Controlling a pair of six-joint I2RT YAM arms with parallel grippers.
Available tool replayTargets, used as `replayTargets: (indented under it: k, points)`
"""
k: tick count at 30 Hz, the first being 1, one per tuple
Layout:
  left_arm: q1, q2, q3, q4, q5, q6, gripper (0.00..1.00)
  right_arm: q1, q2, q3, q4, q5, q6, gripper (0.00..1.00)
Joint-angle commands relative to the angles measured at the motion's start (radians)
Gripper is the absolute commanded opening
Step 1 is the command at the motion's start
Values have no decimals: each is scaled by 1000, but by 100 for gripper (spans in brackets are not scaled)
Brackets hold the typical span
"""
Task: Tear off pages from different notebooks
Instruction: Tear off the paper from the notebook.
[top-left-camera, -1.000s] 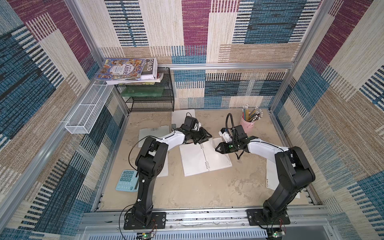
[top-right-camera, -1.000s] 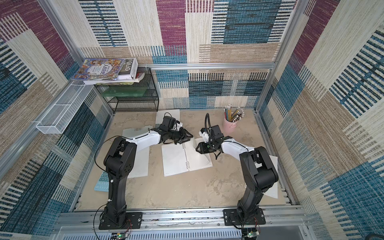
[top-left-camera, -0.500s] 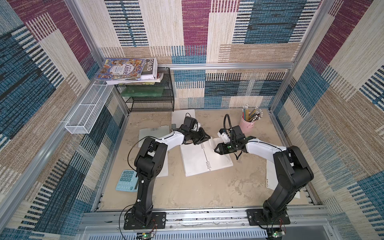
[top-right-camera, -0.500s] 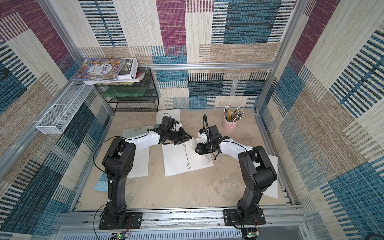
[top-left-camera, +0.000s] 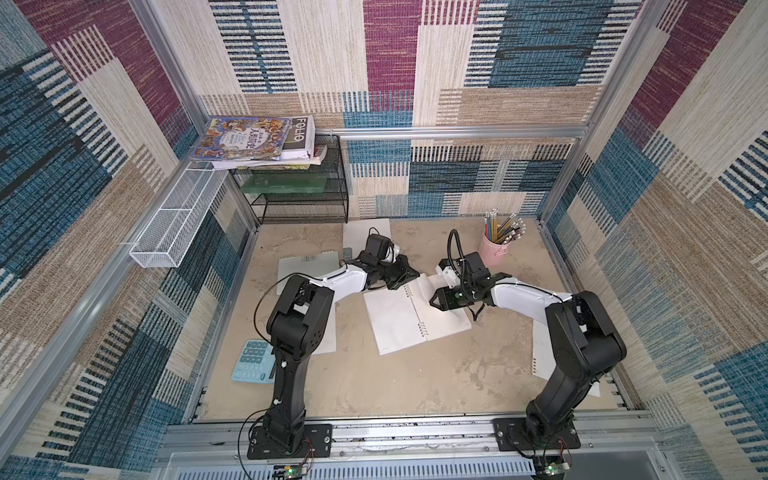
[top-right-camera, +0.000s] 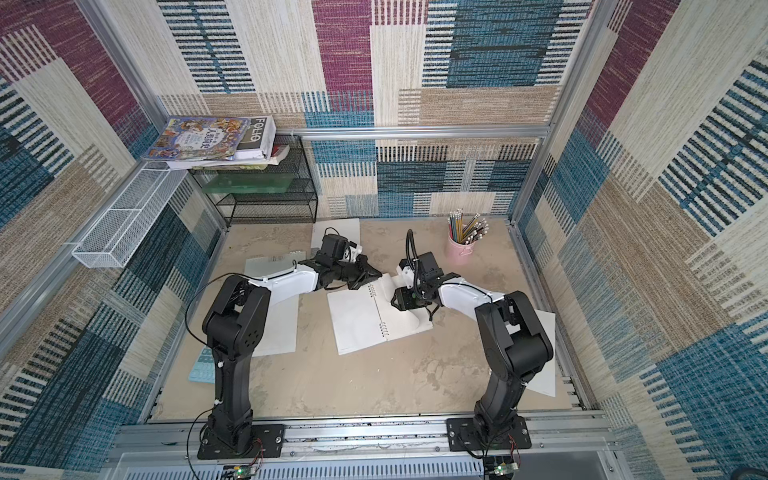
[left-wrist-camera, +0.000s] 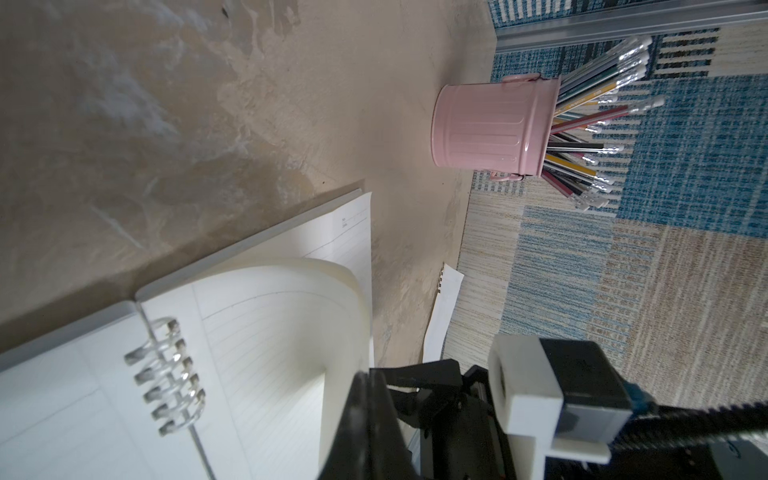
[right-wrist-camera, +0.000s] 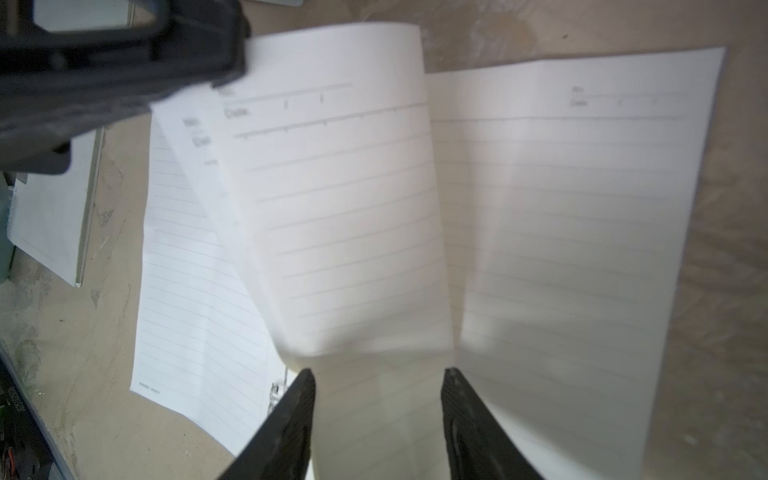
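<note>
Table (top-left-camera: 415, 386): three loose pages (top-right-camera: 278, 328) lay around its edges, so I judged some tearing done | open notebook (top-left-camera: 399, 320) lay mid-table, closed notebook (top-left-camera: 307, 266) behind my left arm | lifted page (right-wrist-camera: 340, 208) curled off the spiral, not yet torn | left gripper (top-left-camera: 409, 275) closed at its far corner | right gripper (right-wrist-camera: 379, 370) jaws apart over it.

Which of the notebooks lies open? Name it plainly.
The middle notebook: it lies spread open, its spiral showing and one page curling up. The closed notebook by the black rack shows only its cover.
</note>
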Motion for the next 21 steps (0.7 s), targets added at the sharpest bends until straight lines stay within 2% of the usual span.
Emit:
replayTargets:
  k: [1, 3, 5, 12, 18, 21]
  points:
    - [2, -17, -13, 48, 2, -13, 11, 0, 5, -2, -1, -9, -3, 51]
    - [2, -24, -21, 53, 2, -13, 19, 0, 5, -3, 0, -12, -3, 51]
    - [2, -25, -29, 55, 3, -13, 21, 0, 8, -4, 2, -14, -1, 51]
    - [2, -28, -77, 136, 13, -46, 16, 0, 11, -1, 5, -21, 0, 51]
    - [2, -61, -127, 187, 3, -45, 21, 0, 19, 5, 5, -25, -2, 51]
    - [2, -67, -137, 197, 8, -45, 17, 0, 22, 10, 4, -28, -1, 51]
